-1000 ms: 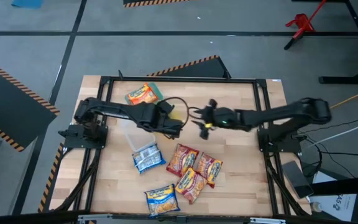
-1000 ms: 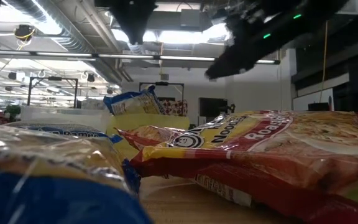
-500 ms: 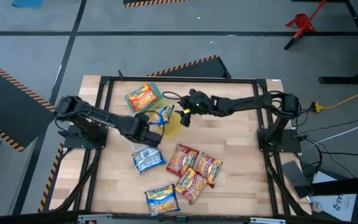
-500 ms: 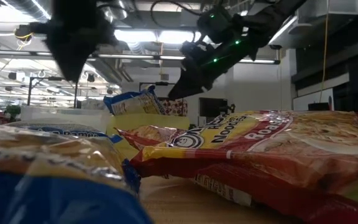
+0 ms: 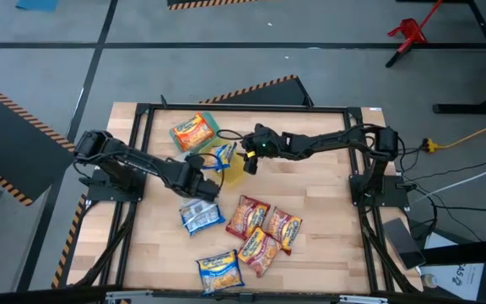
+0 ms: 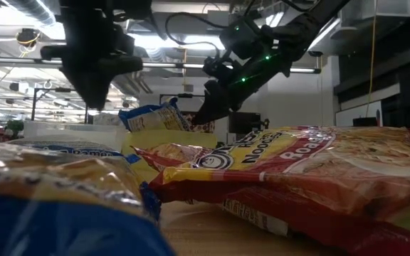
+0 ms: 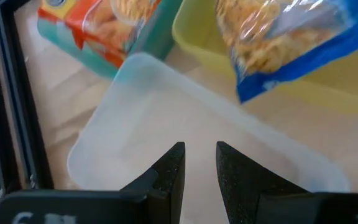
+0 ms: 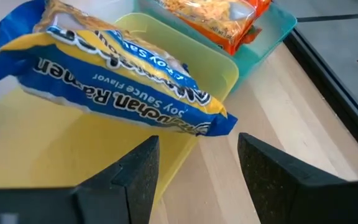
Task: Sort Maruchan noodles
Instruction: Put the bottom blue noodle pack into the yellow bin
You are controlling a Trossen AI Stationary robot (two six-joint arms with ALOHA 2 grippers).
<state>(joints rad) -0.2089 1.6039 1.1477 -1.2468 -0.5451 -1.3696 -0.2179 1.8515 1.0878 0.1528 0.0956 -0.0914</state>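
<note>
A blue-and-yellow Maruchan packet [image 8: 117, 74] lies tilted across the yellow container [image 8: 55, 162], one end jutting past its rim. An orange packet [image 5: 194, 129] sits in the green container [image 8: 272, 37]. On the table near the front lie a blue-and-white packet [image 5: 201, 215], three red-brown packets [image 5: 260, 232] and a blue-yellow one [image 5: 219, 268]. My right gripper [image 8: 197, 146] hovers open just beside the yellow container's corner, on its right [image 5: 247, 162]. My left gripper [image 7: 199, 152] hangs over the clear container [image 7: 135, 124], its fingers open by a narrow gap and holding nothing.
The three containers stand close together at the table's far left. A black metal frame [image 5: 142, 114] runs round the tabletop. Bare wood [image 5: 319, 203] lies to the right of the packets. In the low view, packets [image 6: 297, 171] fill the foreground.
My left gripper has drawn back from the yellow container toward the table's left and near edge, and now hangs over the clear container. My right gripper has moved left up to the yellow container. The blue-and-yellow packet now shows lying in that container.
</note>
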